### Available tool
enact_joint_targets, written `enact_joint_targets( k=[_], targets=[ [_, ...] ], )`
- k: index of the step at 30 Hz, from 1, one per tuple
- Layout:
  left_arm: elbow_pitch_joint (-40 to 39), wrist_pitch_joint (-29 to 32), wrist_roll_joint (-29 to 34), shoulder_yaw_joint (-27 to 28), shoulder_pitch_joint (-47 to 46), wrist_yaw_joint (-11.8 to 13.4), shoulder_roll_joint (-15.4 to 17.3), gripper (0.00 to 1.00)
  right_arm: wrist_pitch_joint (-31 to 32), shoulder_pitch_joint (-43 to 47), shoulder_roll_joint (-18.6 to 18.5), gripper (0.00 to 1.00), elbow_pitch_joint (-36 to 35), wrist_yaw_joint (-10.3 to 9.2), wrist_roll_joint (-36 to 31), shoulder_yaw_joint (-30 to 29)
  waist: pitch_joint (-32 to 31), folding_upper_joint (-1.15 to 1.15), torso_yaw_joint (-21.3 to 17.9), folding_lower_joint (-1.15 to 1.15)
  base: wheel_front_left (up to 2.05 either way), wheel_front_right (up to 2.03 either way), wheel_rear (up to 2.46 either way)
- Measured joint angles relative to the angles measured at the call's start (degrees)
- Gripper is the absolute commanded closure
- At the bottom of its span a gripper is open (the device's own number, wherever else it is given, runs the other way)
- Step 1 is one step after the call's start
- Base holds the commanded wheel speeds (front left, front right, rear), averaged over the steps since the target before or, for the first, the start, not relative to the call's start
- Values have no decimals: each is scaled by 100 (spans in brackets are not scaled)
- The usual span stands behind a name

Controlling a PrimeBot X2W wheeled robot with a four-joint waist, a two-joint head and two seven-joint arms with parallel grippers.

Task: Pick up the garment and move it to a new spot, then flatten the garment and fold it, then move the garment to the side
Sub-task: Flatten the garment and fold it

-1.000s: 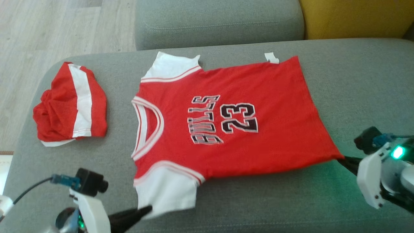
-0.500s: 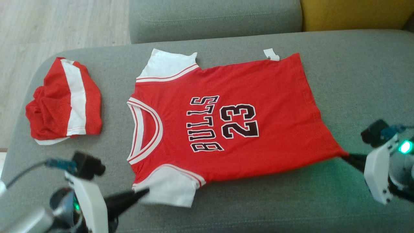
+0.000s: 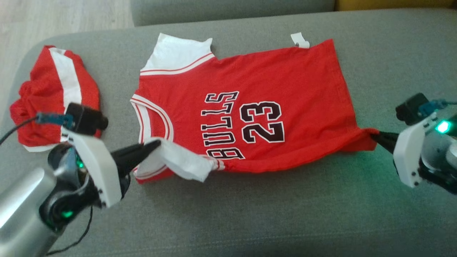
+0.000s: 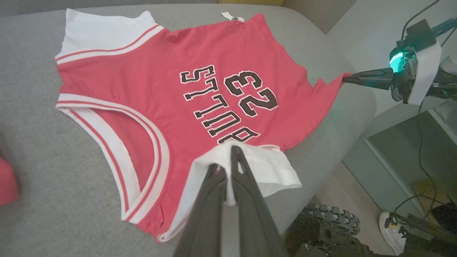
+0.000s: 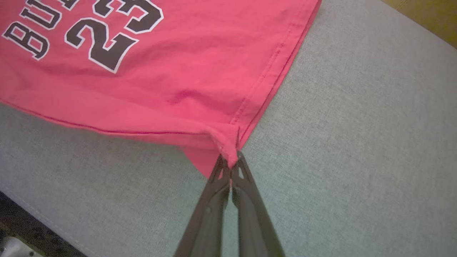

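The garment (image 3: pixel 285 89) is a red "BULLS 23" jersey with white sleeves, spread on the grey sofa seat (image 3: pixel 250 214). My left gripper (image 3: pixel 154 145) is shut on its near white sleeve (image 3: pixel 180 162), lifted and carried over the red front; the left wrist view shows the sleeve (image 4: pixel 275 171) pinched at my left gripper (image 4: pixel 228 151). My right gripper (image 3: pixel 375 135) is shut on the near hem corner, raised slightly. In the right wrist view my right gripper (image 5: pixel 230 160) pinches the corner of the garment (image 5: pixel 178 71).
A crumpled pair of red and white shorts (image 3: pixel 46 92) lies at the seat's left end. The sofa backrest (image 3: pixel 214 10) runs along the top. In the left wrist view a shoe (image 4: pixel 392 228) and cables lie on the floor beyond the seat's edge.
My left gripper has risen and moved inward, folding the white sleeve over the jersey's front. My right gripper has lifted the hem corner. The head camera has tilted down.
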Motion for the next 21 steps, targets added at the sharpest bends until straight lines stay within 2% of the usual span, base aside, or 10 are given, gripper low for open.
enact_joint_targets(
  k=[11, 21],
  targets=[
    [1007, -200, 252, -203, -987, -5, -478, 100, -154, -435, 520, 100, 692, 0, -14, 90, 465, 0, -105, 0, 0, 0, 0],
    [1545, -559, 303, -533, -1542, -7, -604, 100, -318, -681, 706, 100, 1037, 0, 0, 113, 783, 0, -116, 0, 0, 0, 0]
  ],
)
